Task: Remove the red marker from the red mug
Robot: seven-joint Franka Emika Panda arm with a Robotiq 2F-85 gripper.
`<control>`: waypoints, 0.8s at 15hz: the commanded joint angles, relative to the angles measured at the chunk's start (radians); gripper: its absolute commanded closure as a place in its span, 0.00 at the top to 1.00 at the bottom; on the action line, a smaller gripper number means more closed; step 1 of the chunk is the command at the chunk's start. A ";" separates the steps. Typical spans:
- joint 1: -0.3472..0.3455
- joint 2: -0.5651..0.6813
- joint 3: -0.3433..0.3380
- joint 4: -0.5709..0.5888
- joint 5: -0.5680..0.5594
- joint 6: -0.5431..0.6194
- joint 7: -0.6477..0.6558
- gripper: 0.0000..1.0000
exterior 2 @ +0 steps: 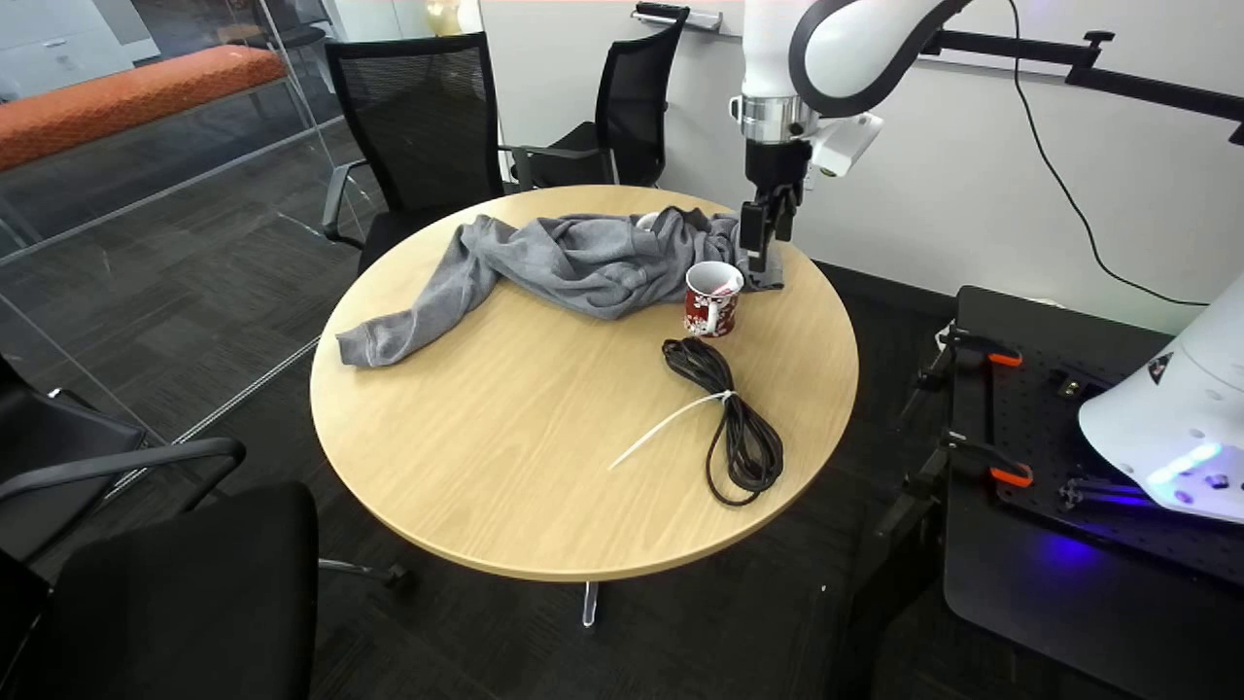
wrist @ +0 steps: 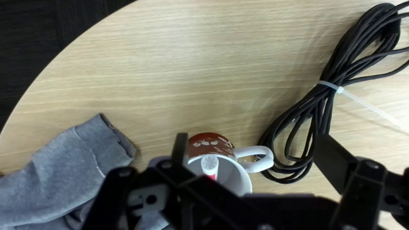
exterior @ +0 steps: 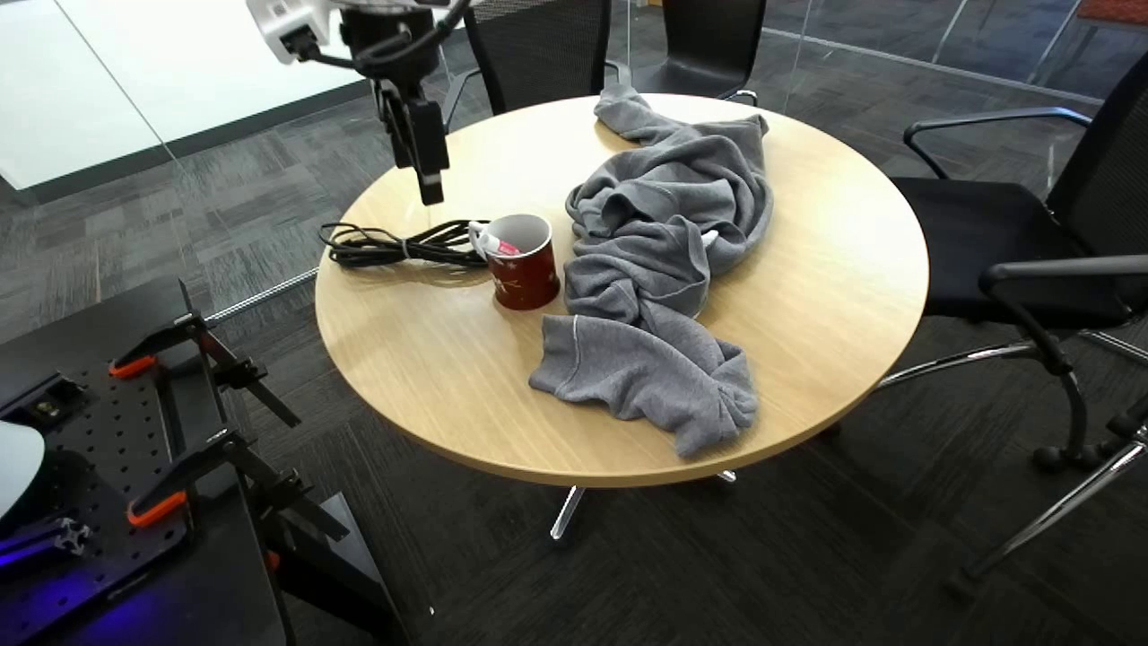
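I am hovering above the table (wrist: pixel 159 80), fingers (wrist: pixel 334 161) standing wide apart, gripping nothing. The marker (wrist: pixel 210 165) is leaning inside the mug (wrist: pixel 208 146), pale end up. I am judging the removal not yet begun: gripping, drawing out and setting down are all remaining.

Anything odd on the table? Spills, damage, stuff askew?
No spill or damage visible. Grey cloth lies bunched, with something white showing in its folds; can't tell what. Zip tie on the black cable has a long untrimmed tail. Red marker in the red mug: expected.
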 commanded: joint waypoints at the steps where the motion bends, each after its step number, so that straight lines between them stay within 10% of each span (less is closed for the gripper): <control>1: -0.003 0.020 0.003 0.001 -0.001 0.030 0.001 1.00; 12: -0.003 0.080 0.002 0.061 -0.001 0.050 0.010 1.00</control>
